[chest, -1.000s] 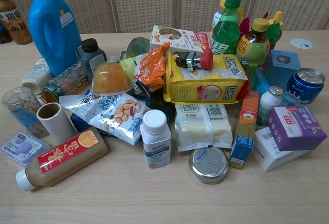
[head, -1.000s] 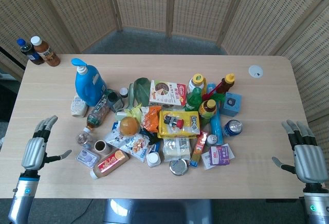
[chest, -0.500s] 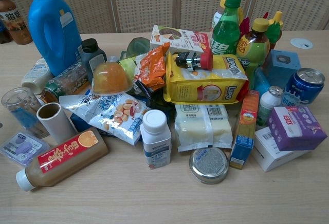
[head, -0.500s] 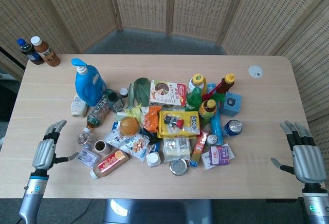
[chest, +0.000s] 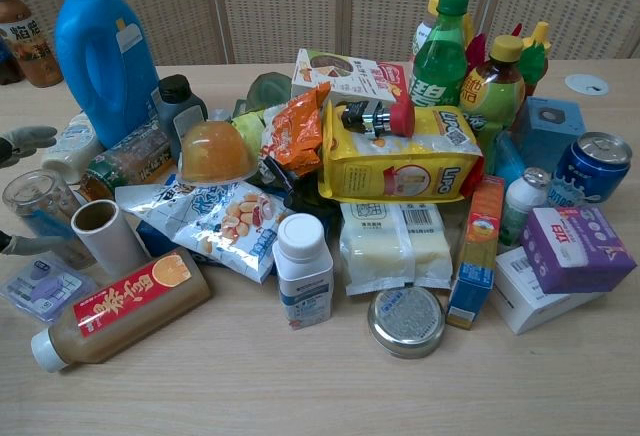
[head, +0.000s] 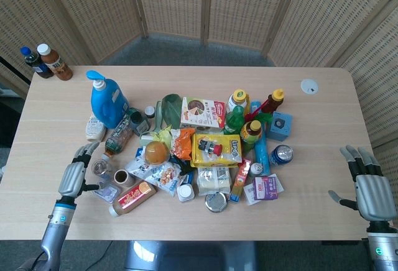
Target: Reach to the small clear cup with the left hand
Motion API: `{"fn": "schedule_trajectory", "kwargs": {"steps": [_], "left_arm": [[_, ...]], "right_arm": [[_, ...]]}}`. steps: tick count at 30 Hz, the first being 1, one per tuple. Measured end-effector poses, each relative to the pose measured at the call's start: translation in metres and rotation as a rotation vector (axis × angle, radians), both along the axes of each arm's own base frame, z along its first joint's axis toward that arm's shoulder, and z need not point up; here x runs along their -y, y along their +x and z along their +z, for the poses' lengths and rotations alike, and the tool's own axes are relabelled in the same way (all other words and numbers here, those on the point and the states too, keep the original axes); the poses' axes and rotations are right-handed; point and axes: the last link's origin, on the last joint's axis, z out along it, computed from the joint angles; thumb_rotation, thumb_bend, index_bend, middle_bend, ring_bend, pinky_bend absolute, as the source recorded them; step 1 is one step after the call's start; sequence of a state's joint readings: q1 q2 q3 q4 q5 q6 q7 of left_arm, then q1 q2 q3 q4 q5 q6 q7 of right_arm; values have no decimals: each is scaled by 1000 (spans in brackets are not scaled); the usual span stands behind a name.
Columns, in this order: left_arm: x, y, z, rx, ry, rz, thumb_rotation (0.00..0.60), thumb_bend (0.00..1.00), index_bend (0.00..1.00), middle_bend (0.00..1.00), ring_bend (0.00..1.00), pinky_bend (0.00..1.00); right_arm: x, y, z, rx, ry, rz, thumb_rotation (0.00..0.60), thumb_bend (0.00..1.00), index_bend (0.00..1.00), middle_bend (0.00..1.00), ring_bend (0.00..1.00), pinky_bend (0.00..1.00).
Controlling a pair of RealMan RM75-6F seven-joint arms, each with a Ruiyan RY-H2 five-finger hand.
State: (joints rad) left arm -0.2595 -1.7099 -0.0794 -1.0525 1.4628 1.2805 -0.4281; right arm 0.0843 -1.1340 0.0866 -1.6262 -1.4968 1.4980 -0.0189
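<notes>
The small clear cup (head: 99,167) stands upright at the left edge of the pile, next to a white paper tube (head: 122,177). In the chest view the clear cup (chest: 36,204) is at the far left. My left hand (head: 74,175) hovers just left of the cup, open, with its fingers (chest: 27,139) stretched above and behind the cup and the thumb low in front of it. I cannot tell whether anything touches the cup. My right hand (head: 373,194) rests open near the table's right front corner, holding nothing.
A small sealed tray (head: 105,191) and a brown drink bottle (head: 132,197) lie just in front of the cup. A blue detergent jug (head: 108,102), a small white bottle (head: 95,128) and a lying bottle (head: 118,138) stand behind it. The crowded pile spreads rightward.
My left hand has moved right and forward across the table, from well left of the pile to right beside the clear cup, and its fingertips now show in the chest view. The right hand barely shifted.
</notes>
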Motion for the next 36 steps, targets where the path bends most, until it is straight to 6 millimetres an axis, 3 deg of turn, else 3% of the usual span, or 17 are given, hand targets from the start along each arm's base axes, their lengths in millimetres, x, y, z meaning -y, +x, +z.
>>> {"fn": "schedule_trajectory", "kwargs": {"steps": [4, 6, 7, 10, 12, 15, 24, 36], "left_arm": [[0, 0, -7, 13, 3, 6, 600, 15, 0, 0, 0, 0], [-1, -1, -9, 14, 12, 5, 600, 20, 81, 49, 39, 74], [-1, -1, -11, 14, 19, 4, 600, 23, 138, 97, 81, 124], [-2, -1, -17, 13, 35, 6, 600, 51, 464, 432, 393, 383], [-3, 0, -20, 14, 47, 9, 600, 67, 622, 591, 534, 511], [-4, 0, -24, 3, 58, 13, 600, 88, 746, 720, 633, 608], [-5, 7, -12, 37, 113, -11, 600, 104, 775, 747, 648, 623], [-12, 37, 41, 81, 225, -114, 600, 104, 775, 736, 649, 619]], "right_arm": [[0, 0, 0, 4, 2, 0, 600, 0, 0, 0, 0, 0], [0, 0, 0, 6, 4, 2, 600, 0, 0, 0, 0, 0], [0, 0, 0, 6, 4, 2, 600, 0, 0, 0, 0, 0], [0, 0, 0, 9, 6, 3, 600, 0, 0, 0, 0, 0], [0, 0, -1, 11, 7, 2, 600, 0, 0, 0, 0, 0], [0, 0, 0, 13, 7, 2, 600, 0, 0, 0, 0, 0], [0, 0, 1, 18, 5, 3, 600, 0, 0, 0, 0, 0], [-1, 2, 1, 18, 4, 7, 600, 0, 0, 0, 0, 0]]}}
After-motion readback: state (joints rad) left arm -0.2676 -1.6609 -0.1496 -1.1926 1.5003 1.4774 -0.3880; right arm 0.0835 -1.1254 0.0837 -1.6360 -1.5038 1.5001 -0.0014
